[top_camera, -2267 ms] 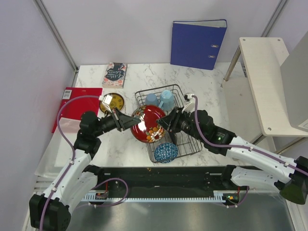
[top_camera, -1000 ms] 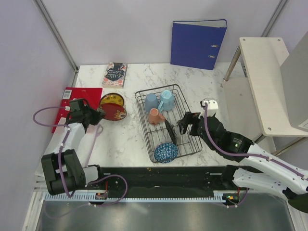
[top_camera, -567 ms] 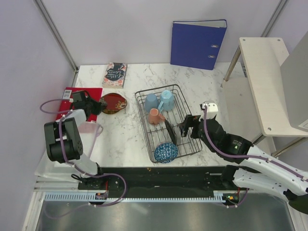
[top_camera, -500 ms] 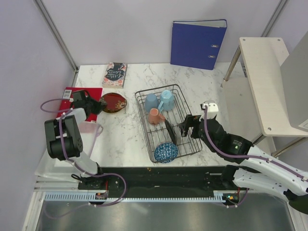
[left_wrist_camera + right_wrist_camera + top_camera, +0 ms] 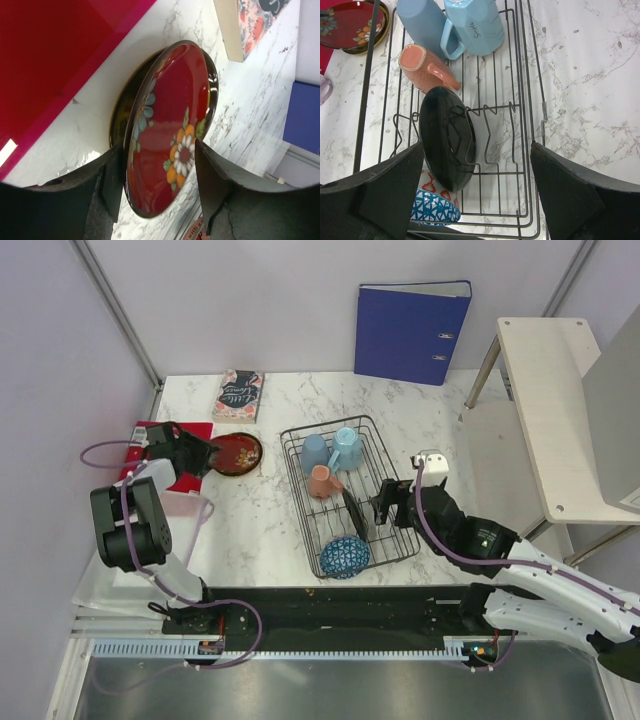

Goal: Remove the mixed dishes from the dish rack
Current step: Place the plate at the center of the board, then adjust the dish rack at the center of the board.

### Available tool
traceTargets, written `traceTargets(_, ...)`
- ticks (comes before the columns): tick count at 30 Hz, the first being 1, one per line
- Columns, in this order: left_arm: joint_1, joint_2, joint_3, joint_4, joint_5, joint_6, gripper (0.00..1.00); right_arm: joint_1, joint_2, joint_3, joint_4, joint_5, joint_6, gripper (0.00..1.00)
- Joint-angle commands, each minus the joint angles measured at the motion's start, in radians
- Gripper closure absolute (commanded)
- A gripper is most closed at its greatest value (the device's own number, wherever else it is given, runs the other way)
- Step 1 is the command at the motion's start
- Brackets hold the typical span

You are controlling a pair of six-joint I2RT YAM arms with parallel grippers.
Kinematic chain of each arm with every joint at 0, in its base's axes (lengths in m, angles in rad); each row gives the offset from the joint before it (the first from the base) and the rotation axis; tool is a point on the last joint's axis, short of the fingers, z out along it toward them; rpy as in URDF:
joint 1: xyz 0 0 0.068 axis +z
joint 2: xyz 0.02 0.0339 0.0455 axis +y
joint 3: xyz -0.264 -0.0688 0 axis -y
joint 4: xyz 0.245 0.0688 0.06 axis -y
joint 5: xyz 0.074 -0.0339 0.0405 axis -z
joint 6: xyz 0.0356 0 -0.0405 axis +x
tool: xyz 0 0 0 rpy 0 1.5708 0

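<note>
Inside dish rack (image 5: 530, 60): 2 blue mugs (image 5: 470, 25)

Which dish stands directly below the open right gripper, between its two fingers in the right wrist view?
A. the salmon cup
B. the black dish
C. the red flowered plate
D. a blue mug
B. In the right wrist view the black dish stands on edge in the rack, between the spread fingers of the right gripper; the salmon cup lies farther away.
</note>
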Motion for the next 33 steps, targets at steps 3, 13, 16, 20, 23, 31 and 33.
traceTargets(3, 0.003, -0.158, 0.020, -0.095, -0.046, 0.023, 0.30, 0.002, 0.003, 0.010, 0.025, 0.013, -0.011, 0.06)
traceTargets(13, 0.002, -0.267, 0.026, -0.187, -0.047, 0.036, 0.19, 0.003, 0.000, 0.040, -0.016, 0.061, -0.022, 0.06)
traceTargets(16, 0.000, -0.258, 0.012, -0.195, -0.046, 0.043, 0.20, 0.002, -0.006, 0.040, -0.018, 0.056, -0.014, 0.06)
traceTargets(20, -0.001, -0.299, -0.026, -0.177, -0.038, 0.027, 0.22, 0.002, -0.014, 0.043, -0.050, 0.108, -0.002, 0.06)
traceTargets(23, -0.036, -0.379, -0.058, -0.153, -0.020, 0.020, 0.22, 0.000, 0.053, 0.097, -0.166, 0.290, 0.003, 0.06)
traceTargets(31, -0.448, -0.487, -0.046, -0.210, -0.187, 0.075, 0.24, -0.068, 0.354, 0.232, -0.181, 0.349, -0.071, 0.08)
traceTargets(33, -0.498, -0.484, -0.061, -0.213, -0.216, 0.072, 0.24, -0.090, 0.412, 0.255, -0.167, 0.348, -0.086, 0.08)
